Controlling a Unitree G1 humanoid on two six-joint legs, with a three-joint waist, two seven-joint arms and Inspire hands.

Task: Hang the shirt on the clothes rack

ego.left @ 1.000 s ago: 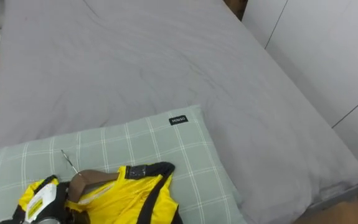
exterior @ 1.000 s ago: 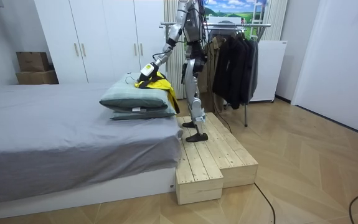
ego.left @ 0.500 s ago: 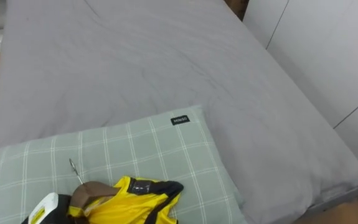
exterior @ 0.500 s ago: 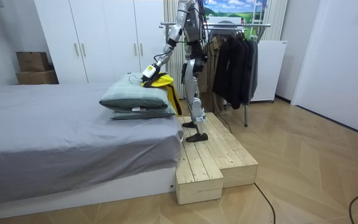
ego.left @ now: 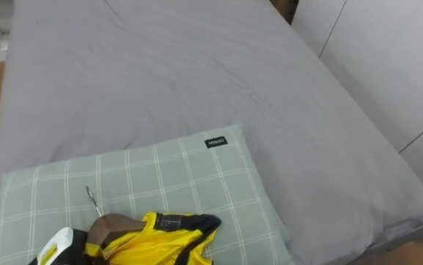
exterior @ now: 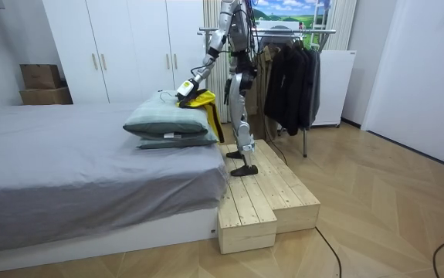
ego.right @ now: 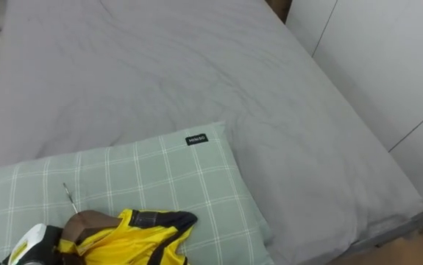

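A yellow garment with black trim sits on a brown wooden hanger whose metal hook points up over the green checked pillow. My left hand comes in at the lower left and is curled round the hanger's end. In the room view the left hand holds the yellow garment on the pillow's near end, with cloth trailing down the side. The right hand hangs low by my hip. I stand on a wooden platform beside the bed.
The grey bed stretches ahead, with white wardrobes to its right. Behind me stands a clothes rack hung with dark clothes. The wooden step platform has an edge down to the floor.
My left hand has closed on the hanger, and the yellow garment still lies on the pillow top. The head camera has shifted slightly.
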